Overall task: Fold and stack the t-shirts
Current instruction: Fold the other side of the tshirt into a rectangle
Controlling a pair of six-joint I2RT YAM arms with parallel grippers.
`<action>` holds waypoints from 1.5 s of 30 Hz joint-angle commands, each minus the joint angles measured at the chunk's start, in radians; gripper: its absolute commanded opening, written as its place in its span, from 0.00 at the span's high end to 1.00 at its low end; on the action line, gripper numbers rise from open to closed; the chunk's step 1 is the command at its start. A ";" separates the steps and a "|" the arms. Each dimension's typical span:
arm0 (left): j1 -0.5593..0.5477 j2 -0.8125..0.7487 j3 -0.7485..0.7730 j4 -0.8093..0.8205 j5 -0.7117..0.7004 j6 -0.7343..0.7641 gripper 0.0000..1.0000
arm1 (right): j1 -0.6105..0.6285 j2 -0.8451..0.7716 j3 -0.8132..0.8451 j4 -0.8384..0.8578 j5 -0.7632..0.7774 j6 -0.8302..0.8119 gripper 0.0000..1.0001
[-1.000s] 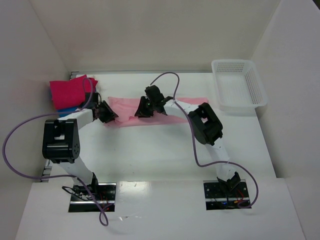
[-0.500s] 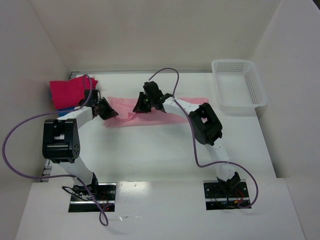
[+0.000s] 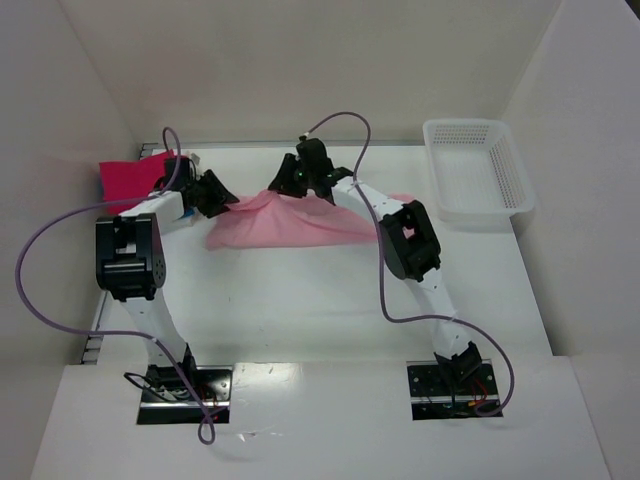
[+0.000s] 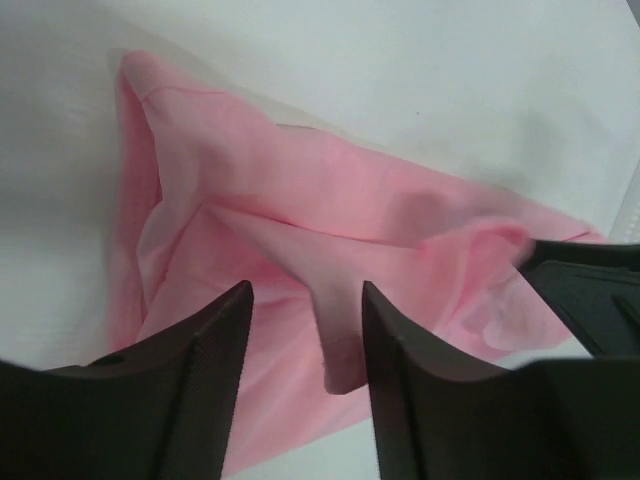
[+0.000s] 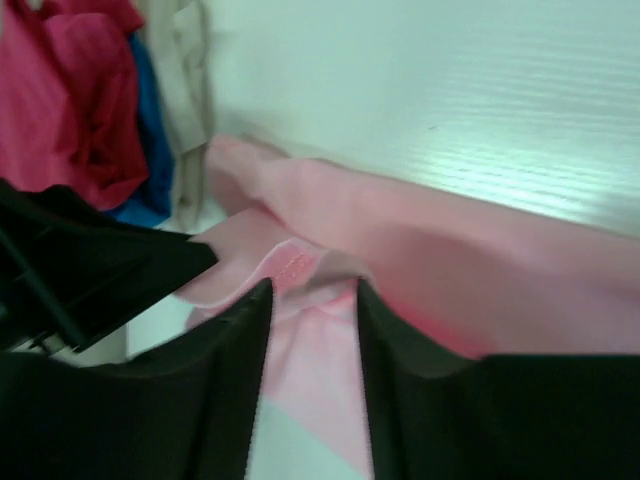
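My two arms are reaching to the far half of the counter [image 3: 300,310]. The pink shirt [image 3: 300,225] is lying there, along the far edge, between the far-left corner and the basket [image 3: 478,215]. Its upper part is rising like a small tent toward my jaws, and the rest is spreading flat.

My left jaws [image 4: 305,295] are standing about half open. A pleat of the shirt is sitting between them and is leaning on one finger only, so I am judging that they are not pinching it. My right jaws [image 5: 310,290] are standing narrower, and the hem is showing in the gap. I cannot tell if they are really gripping it.

The folded magenta shirt [image 3: 125,180] is lying in the far-left corner with the blue shirt [image 5: 150,150] under it, near my left jaws.

I am seeing three risks:

- **Uneven release:** if one side is letting go while the other is holding, the shirt will probably drop crooked and the fold will be uneven.
- **Caught pleat:** it may catch on my left finger, so a rising arm could drag the cloth and open the fold.
- **Stack too near:** a careless move of my left arm could push the stack.
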 commanded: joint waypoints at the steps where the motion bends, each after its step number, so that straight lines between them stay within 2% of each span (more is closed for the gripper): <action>1: 0.004 0.022 0.061 0.024 0.042 0.029 0.43 | -0.008 0.066 0.101 -0.052 0.016 -0.039 0.37; 2: 0.011 0.022 0.063 0.034 0.040 0.029 0.42 | -0.008 0.066 0.102 -0.054 0.025 -0.039 0.29; 3: 0.011 0.021 0.073 0.033 0.029 0.029 0.41 | -0.008 0.066 0.102 -0.065 0.041 -0.039 0.16; 4: 0.011 0.013 0.073 0.025 0.022 0.029 0.40 | -0.008 0.066 0.102 -0.074 0.047 -0.039 0.11; 7: 0.011 -0.033 0.071 0.010 -0.027 0.038 0.38 | -0.020 0.053 0.102 -0.078 0.051 -0.049 0.06; 11: 0.011 -0.175 -0.013 0.033 -0.166 0.028 0.27 | -0.040 -0.041 0.023 -0.074 0.085 -0.071 0.04; 16: 0.011 -0.311 -0.073 0.053 -0.233 0.017 0.24 | -0.073 -0.179 -0.103 -0.046 0.132 -0.118 0.04; 20: 0.011 -0.372 -0.109 0.048 -0.094 0.026 0.23 | -0.112 -0.343 -0.313 -0.008 0.194 -0.152 0.04; 21: 0.011 -0.373 -0.110 0.048 -0.077 0.026 0.23 | -0.113 -0.371 -0.317 0.003 0.209 -0.160 0.04; 25: -0.027 -0.409 -0.184 0.030 -0.013 0.054 0.23 | -0.192 -0.529 -0.602 0.032 0.287 -0.171 0.04; 28: -0.046 -0.394 -0.196 0.016 0.026 0.084 0.23 | -0.237 -0.588 -0.700 0.032 0.332 -0.181 0.06; 31: -0.082 -0.368 -0.196 -0.017 0.031 0.107 0.24 | -0.273 -0.594 -0.719 -0.008 0.375 -0.191 0.12; 35: -0.145 -0.355 -0.196 -0.052 -0.013 0.147 0.24 | -0.300 -0.545 -0.662 -0.103 0.472 -0.206 0.20; 39: -0.208 -0.339 -0.196 -0.058 -0.041 0.163 0.24 | -0.300 -0.490 -0.613 -0.129 0.543 -0.221 0.22; 45: -0.231 -0.299 -0.190 -0.051 -0.050 0.170 0.24 | -0.309 -0.383 -0.502 -0.212 0.610 -0.221 0.29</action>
